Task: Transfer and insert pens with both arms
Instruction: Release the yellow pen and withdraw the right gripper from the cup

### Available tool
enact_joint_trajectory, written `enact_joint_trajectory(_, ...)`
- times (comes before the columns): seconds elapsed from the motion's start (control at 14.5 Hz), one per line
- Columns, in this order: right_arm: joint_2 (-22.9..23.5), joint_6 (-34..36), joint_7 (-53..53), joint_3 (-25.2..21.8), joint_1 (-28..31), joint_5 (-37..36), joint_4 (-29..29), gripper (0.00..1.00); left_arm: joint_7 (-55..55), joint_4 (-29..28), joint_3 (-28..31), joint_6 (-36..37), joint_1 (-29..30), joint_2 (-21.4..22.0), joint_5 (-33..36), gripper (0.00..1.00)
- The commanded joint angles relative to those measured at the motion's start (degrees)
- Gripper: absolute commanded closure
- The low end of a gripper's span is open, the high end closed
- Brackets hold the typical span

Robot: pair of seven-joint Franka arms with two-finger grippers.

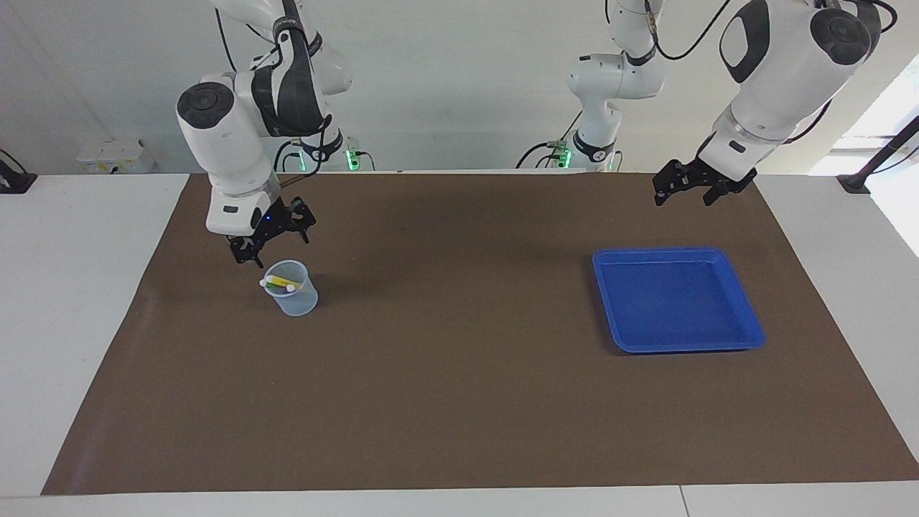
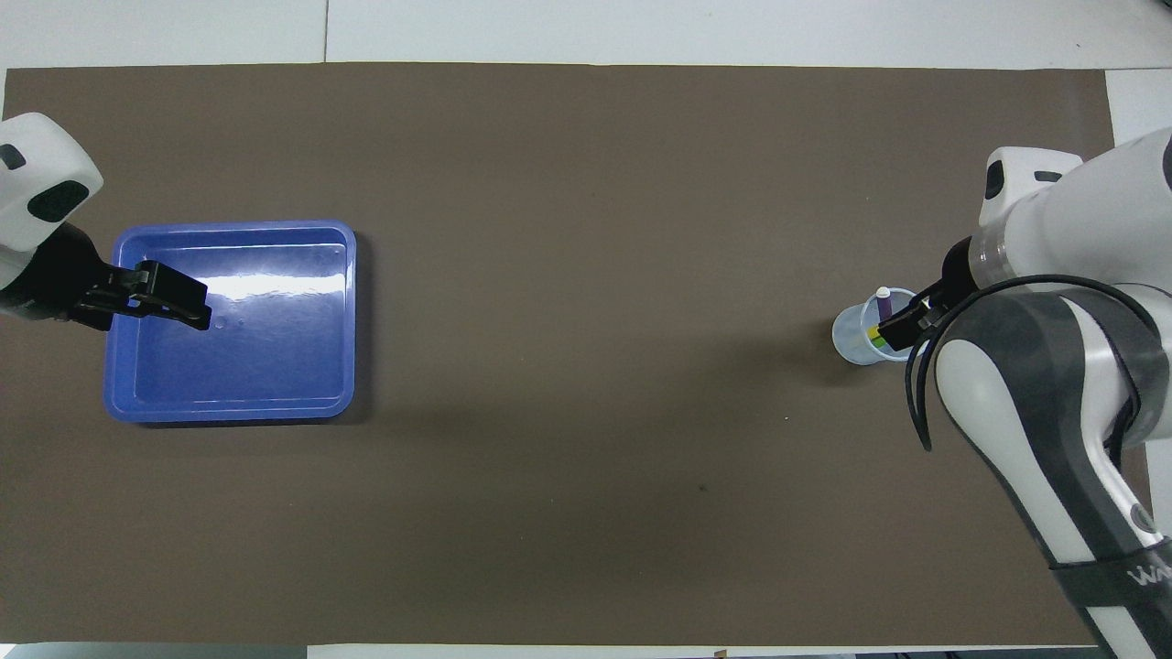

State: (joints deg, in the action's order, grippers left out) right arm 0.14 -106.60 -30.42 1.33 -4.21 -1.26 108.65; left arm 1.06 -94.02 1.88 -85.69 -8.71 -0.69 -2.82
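Standing toward the right arm's end of the brown table mat (image 1: 459,402), a small translucent pale-blue plastic cup (image 1: 293,294) is seen holding the three slim marker pens. The yellow pen (image 1: 281,279) is laid slantwise across the cup's mouth, with pale caps showing at the rim; a sliver of the green pen (image 2: 876,340) and the purple pen (image 2: 884,305) with its whitish cap are made out from above. None of the pens is gripped.

The right arm's black two-finger gripper (image 1: 271,239) is held in the air just over the cup, clear of the rim and the pens, and its fingers are spread apart with nothing between them. In the overhead view the cup is partly covered by this gripper (image 2: 906,322).

Toward the left arm's end of the mat, a shallow blue rectangular plastic tray (image 1: 747,337) is set flat. The left arm's black gripper (image 1: 689,188) is raised high, and its fingers are likewise spread wide and hold nothing. From above, it (image 2: 169,297) is seen over the tray's edge (image 2: 229,410).
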Motion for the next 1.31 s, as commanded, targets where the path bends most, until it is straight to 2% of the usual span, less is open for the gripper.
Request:
enact_joint_trajectory(0.0,-0.57,7.43,4.99,0.16,0.17,0.30,-5.36,0.00,-1.76,-4.06,-0.12,-3.51,0.09,2.01,1.42,0.00)
enact_joint_trajectory(0.14,-1.01,11.66,11.06,0.16,0.17,0.38,-9.14,0.00,-1.58,-3.37,-0.12,-3.17,0.01,1.74,1.33,0.00)
enact_joint_trajectory(0.28,-0.67,14.74,13.10,0.08,0.60,0.47,-12.13,0.00,-1.06,-1.61,-0.21,-1.51,-0.17,1.22,0.89,0.00)
enact_joint_trajectory(0.48,-1.01,18.61,15.03,-0.63,1.04,0.39,-14.59,0.00,-0.97,-1.87,-0.30,-0.89,-0.08,1.39,0.80,0.00)
enact_joint_trajectory(0.62,-1.01,17.57,15.74,-0.63,1.13,-0.58,-16.88,0.00,-0.97,-1.87,-0.30,-0.62,0.01,1.57,0.80,0.00)
enact_joint_trajectory(0.76,-1.19,16.60,16.00,-0.63,3.67,0.38,-17.59,0.00,0.78,-2.22,-0.38,-0.62,-0.08,2.09,0.80,0.00)
enact_joint_trajectory(0.9,-0.58,19.39,16.00,-1.85,3.95,-0.75,-20.75,0.00,1.49,-2.13,-0.39,-0.88,-0.43,2.18,0.80,0.00)
enact_joint_trajectory(0.97,-1.36,23.33,16.27,-3.95,3.60,-0.50,-19.89,0.00,1.41,-2.13,-0.30,-0.54,-0.43,2.18,0.80,0.00)
enact_joint_trajectory(1.03,-2.50,23.20,18.01,-4.84,3.42,-0.32,-17.79,0.00,1.49,-2.13,-0.30,-0.62,-0.70,2.18,0.80,0.00)
enact_joint_trajectory(1.24,-2.59,23.28,22.50,-4.85,3.50,-0.50,-18.30,0.00,1.49,-1.69,-0.21,-0.62,-0.61,2.01,0.80,0.00)
